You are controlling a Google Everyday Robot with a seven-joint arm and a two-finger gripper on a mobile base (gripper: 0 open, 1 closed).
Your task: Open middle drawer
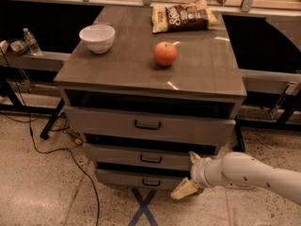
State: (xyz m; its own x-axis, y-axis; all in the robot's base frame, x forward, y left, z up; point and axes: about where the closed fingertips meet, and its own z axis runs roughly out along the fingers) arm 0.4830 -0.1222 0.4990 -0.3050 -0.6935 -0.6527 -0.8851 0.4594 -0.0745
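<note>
The grey-brown cabinet [150, 74] has three drawers. The middle drawer [117, 155] is the mid-sized front, with a small black bar handle [151, 159], and it looks slightly out from the cabinet body. My gripper [188, 173] is at the lower right of the cabinet, right of the middle and bottom drawer fronts. It is open and empty. One fingertip [193, 155] is near the middle drawer's right end, and the other [182, 190] points down beside the bottom drawer [122, 178]. The gripper is to the right of the handle and does not touch it.
On the cabinet top are a white bowl [97, 37], a red apple [165, 53] and a chip bag [183, 15]. The top drawer [108, 121] stands out furthest. Black cables [42, 149] lie on the floor at left, and blue tape [143, 208] marks the floor in front.
</note>
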